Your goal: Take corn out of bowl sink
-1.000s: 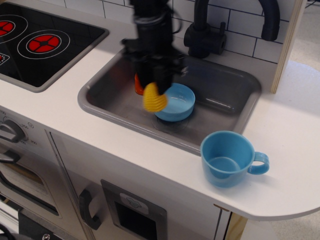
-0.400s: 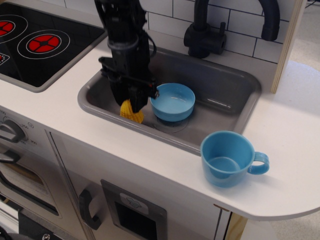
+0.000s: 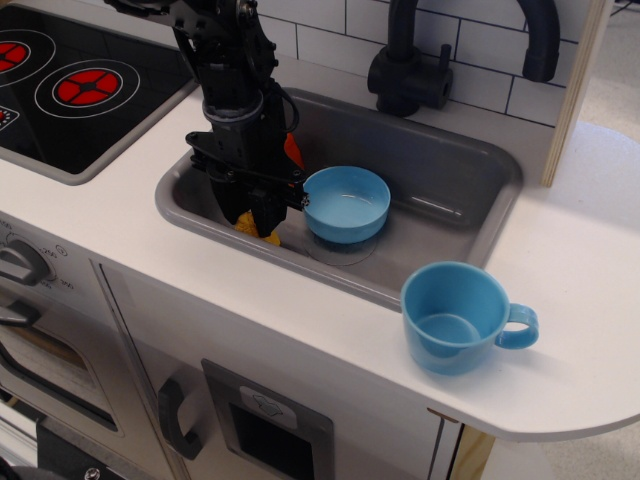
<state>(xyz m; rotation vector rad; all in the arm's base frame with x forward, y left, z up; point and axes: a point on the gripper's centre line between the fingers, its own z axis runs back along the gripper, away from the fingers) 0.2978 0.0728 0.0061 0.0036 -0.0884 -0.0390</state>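
Grey sink [image 3: 460, 190], gripper [image 3: 252, 218] seemingly pinching yellow corn [image 3: 255, 229], beside empty bowl [image 3: 346, 203]

My arm [image 3: 215, 40] is matte black throughout, built of chunky segments with irregular, ribbed housings. A grey-rimmed cylindrical collar [image 3: 238, 112] joins the wrist to the gripper [image 3: 252, 218]. A thin black cable [image 3: 291, 103] loops along the right side of the wrist. The fingers [image 3: 240, 205] are black and blocky, tapering downward. I can make out small screws but no markings.
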